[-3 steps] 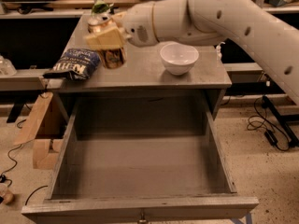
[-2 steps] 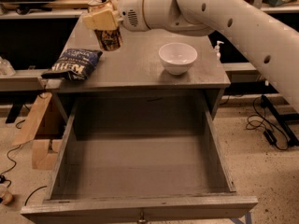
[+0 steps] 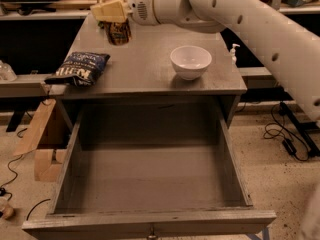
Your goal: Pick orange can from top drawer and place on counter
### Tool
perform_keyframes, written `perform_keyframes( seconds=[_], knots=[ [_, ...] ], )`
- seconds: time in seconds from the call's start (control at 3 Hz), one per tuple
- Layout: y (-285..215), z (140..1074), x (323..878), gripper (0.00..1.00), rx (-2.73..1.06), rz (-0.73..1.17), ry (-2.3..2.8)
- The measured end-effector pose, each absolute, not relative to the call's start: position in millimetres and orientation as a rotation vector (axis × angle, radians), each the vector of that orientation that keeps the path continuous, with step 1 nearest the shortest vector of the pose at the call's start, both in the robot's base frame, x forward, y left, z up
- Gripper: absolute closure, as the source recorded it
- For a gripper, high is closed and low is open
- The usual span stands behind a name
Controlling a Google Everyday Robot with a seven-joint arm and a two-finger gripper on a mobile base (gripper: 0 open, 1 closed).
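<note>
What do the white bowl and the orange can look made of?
The white bowl: glossy ceramic or plastic, judging by its smooth sheen. The orange can: probably thin metal with a dark printed label. The gripper holds the can above the far left corner of the counter.

- The counter [image 3: 150,79] fills the middle of the camera view, and the top drawer [image 3: 150,184] stands pulled out below and in front of it.
- The orange can [image 3: 118,33] is held upright above the counter's far left part.
- The gripper [image 3: 111,10] is closed around the can, at the counter's back left; the arm [image 3: 240,19] reaches in from the right, above the counter.
- A bowl [image 3: 190,61] sits on the counter right of centre, well apart from the can.
- A chip bag [image 3: 80,69] lies at the counter's front left edge, in front of the can.
- A box [image 3: 42,144] sits on the floor left of the drawer; cables [image 3: 287,139] lie on the floor to the right.
</note>
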State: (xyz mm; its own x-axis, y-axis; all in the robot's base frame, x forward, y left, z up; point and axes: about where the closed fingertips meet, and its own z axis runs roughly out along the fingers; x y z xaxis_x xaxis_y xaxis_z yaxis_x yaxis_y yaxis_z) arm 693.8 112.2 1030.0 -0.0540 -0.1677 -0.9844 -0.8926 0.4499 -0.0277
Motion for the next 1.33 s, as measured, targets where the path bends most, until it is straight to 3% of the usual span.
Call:
perform_keyframes(
  seconds=[0.67,1.33],
  knots=[
    [109.9,1039.2,822.5,1.0,-0.655,0.695,1.606],
    [70.7,980.9,896.0,1.0,-0.325,0.504,1.752]
  ],
)
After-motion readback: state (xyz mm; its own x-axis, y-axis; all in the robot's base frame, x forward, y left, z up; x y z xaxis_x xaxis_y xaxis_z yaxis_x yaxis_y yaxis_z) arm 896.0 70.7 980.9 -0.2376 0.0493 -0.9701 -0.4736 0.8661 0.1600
